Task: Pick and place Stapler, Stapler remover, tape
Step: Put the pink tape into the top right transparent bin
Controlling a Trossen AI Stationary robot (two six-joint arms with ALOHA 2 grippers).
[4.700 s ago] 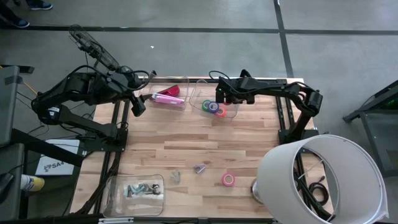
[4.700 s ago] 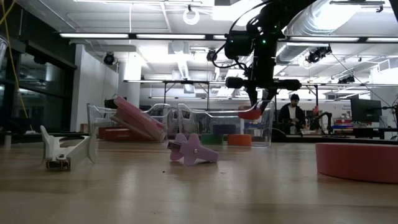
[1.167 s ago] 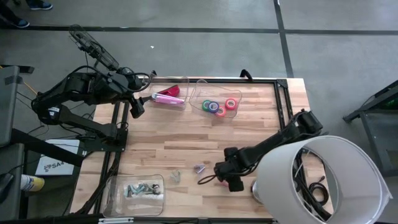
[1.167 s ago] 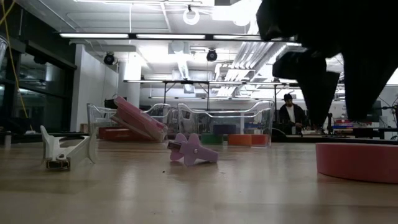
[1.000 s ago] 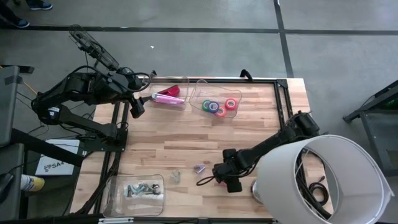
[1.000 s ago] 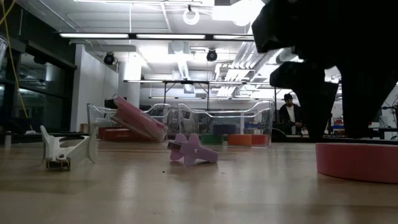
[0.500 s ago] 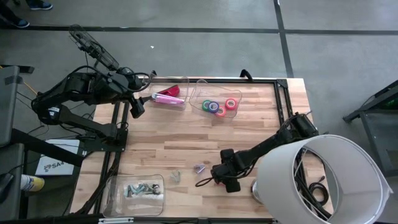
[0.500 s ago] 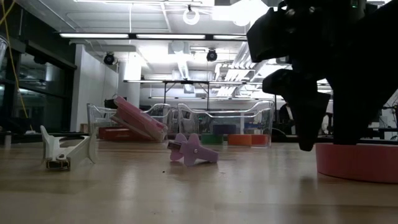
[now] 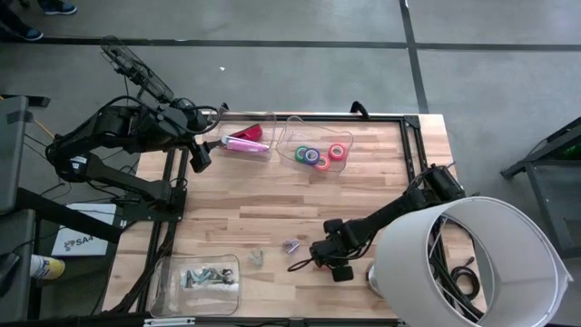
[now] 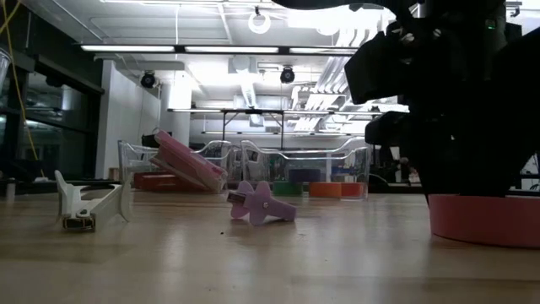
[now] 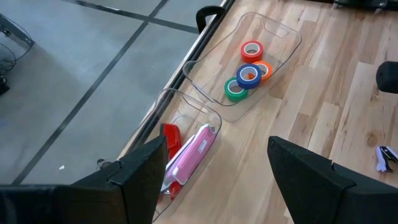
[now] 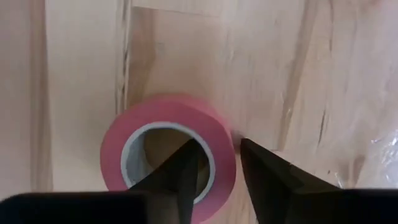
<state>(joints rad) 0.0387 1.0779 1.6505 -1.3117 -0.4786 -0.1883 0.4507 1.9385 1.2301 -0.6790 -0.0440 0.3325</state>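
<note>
Right gripper (image 12: 214, 165) is straddling the wall of the pink ring-shaped tape roll (image 12: 166, 149) lying flat near the wooden table's (image 9: 272, 204) front edge: one finger inside the core, one outside, apparently to pinch the wall for lifting. Jaws narrow; firm grip cannot be confirmed. High view is hiding the roll under the arm; the right wrist and low views are showing it. Left gripper (image 11: 214, 165) is hanging open at the far left beside the clear plastic tray (image 11: 283, 37) of pink and red items.

A white lampshade (image 9: 472, 259) overlaps the wooden table (image 9: 272, 213).
</note>
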